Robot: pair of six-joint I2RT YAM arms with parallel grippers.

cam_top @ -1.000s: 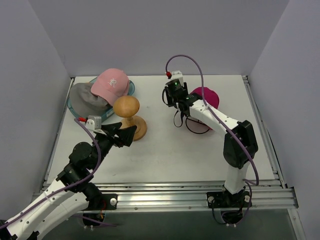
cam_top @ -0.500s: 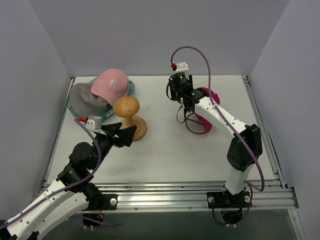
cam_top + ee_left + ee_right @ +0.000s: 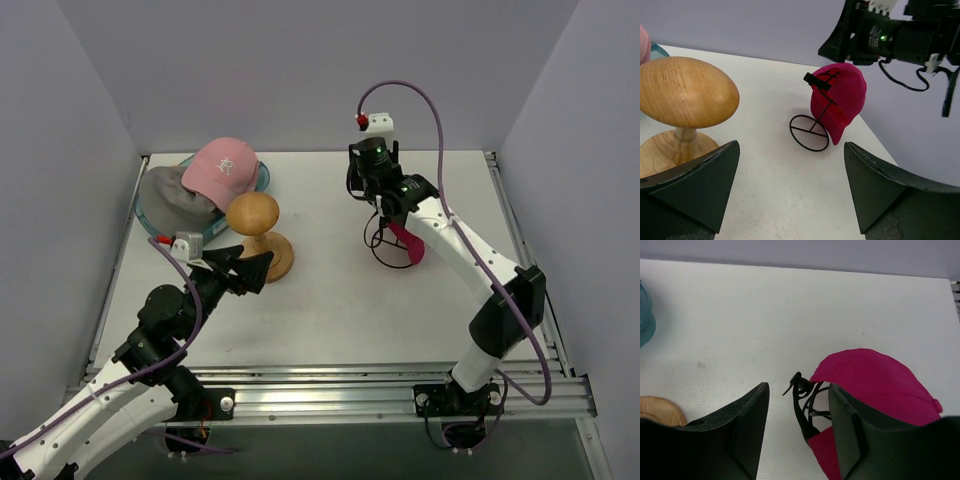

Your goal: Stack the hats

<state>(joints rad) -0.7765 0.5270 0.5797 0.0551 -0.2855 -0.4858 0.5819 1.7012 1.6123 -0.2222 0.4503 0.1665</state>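
A magenta cap (image 3: 408,243) hangs on edge at the right middle of the table, brim pointing down, with my right gripper (image 3: 385,210) partly open above it. In the right wrist view the cap (image 3: 875,380) and its black back strap (image 3: 802,405) sit beyond the fingers of the gripper (image 3: 797,390). From the left wrist view the cap (image 3: 840,100) hangs over a black wire stand (image 3: 810,132). A light pink cap (image 3: 225,165) and a grey cap (image 3: 175,195) lie together at the far left. My left gripper (image 3: 245,265) (image 3: 790,150) is open and holds nothing.
A round-topped wooden hat stand (image 3: 255,215) (image 3: 685,92) rises just ahead of the left gripper. A teal plastic tub (image 3: 262,178) (image 3: 645,315) lies under the pink and grey caps. The wire stand's ring (image 3: 385,250) rests on the table below the right gripper.
The right gripper has risen and moved right and back, leaving the magenta cap hanging on edge. The left arm has not moved.
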